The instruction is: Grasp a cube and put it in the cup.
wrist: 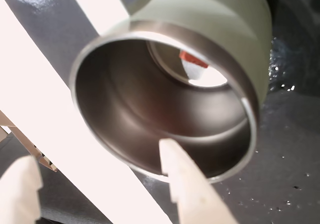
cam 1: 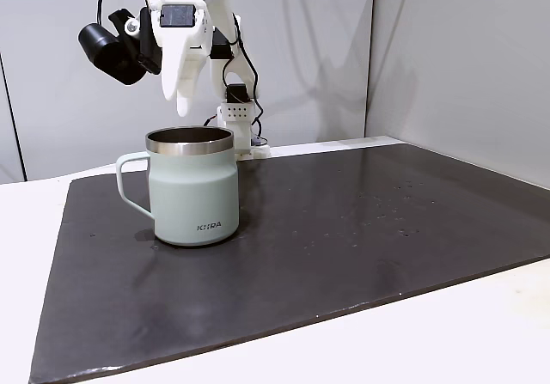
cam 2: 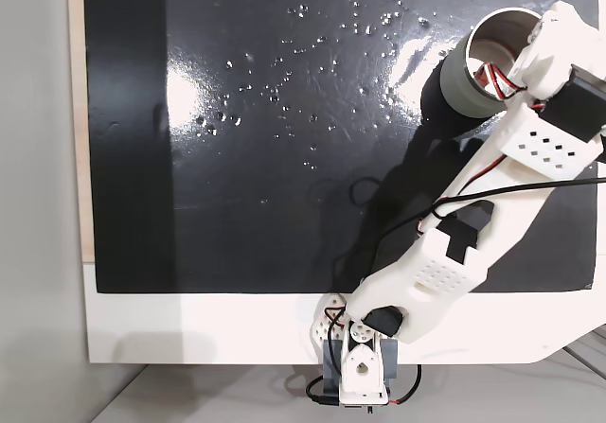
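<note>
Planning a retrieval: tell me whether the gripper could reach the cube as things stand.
Probably not easily: the cube lies at the bottom of the cup, and the open gripper hovers above its rim, so its walls crowd the fingers.

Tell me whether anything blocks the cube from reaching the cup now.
Nothing does: in the wrist view the cube already lies inside the cup, on its bottom. The open hand hovers above the rim.

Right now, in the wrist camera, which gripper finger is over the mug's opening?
The finger near the picture's middle: its tip overlaps the mug's steel rim and dark inside. The other finger, in the lower left corner, sits outside the rim.
</note>
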`<action>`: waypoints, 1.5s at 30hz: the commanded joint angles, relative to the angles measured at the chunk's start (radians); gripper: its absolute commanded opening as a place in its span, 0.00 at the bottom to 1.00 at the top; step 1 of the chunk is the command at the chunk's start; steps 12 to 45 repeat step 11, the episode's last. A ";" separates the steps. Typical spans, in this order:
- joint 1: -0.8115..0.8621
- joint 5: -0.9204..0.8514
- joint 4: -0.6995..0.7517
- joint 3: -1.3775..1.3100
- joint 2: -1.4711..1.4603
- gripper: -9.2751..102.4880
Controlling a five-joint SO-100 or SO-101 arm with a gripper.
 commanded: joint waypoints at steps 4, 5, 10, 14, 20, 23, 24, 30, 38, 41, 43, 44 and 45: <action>-0.002 -0.011 0.009 0.000 0.084 0.31; 0.000 -0.011 0.009 0.000 0.086 0.31; 0.005 -0.020 0.009 0.058 0.115 0.31; 0.008 -0.021 0.009 0.064 0.118 0.30; 0.008 -0.021 0.009 0.064 0.118 0.30; 0.008 -0.021 0.009 0.064 0.118 0.30; 0.008 -0.021 0.009 0.064 0.118 0.30; 0.008 -0.021 0.009 0.064 0.118 0.30; 0.008 -0.021 0.009 0.064 0.118 0.30; 0.008 -0.021 0.009 0.064 0.118 0.30; 0.008 -0.021 0.009 0.064 0.118 0.30; 0.008 -0.021 0.009 0.064 0.118 0.30; 0.008 -0.021 0.009 0.064 0.118 0.30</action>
